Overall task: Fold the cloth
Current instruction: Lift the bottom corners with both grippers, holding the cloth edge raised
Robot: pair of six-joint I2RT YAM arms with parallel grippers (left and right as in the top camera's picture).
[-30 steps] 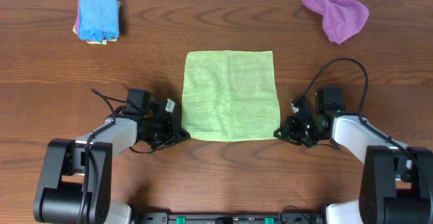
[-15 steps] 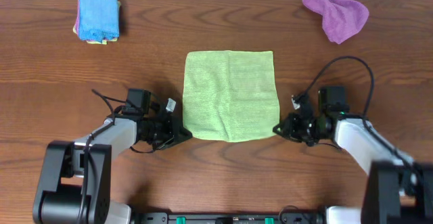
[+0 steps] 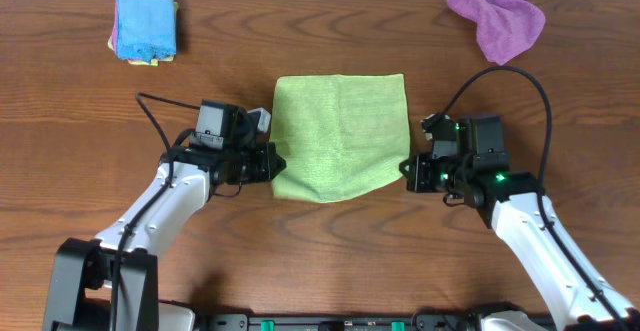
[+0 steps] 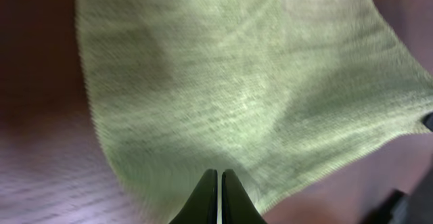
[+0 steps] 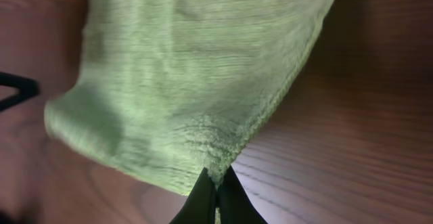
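The green cloth (image 3: 338, 136) lies in the middle of the table, its near edge lifted and sagging in the middle. My left gripper (image 3: 272, 162) is shut on the cloth's near left corner; the left wrist view shows the cloth (image 4: 230, 82) hanging ahead of my closed fingers (image 4: 218, 178). My right gripper (image 3: 408, 169) is shut on the near right corner; the right wrist view shows the cloth (image 5: 196, 68) pinched at my fingertips (image 5: 216, 178), raised above the wood.
A folded blue cloth stack (image 3: 145, 28) sits at the far left. A crumpled purple cloth (image 3: 497, 20) lies at the far right. Both arms' cables loop beside the green cloth.
Both grippers have risen and moved away from me with the cloth's near corners. The near edge has lifted off the table and the visible cloth is shorter.
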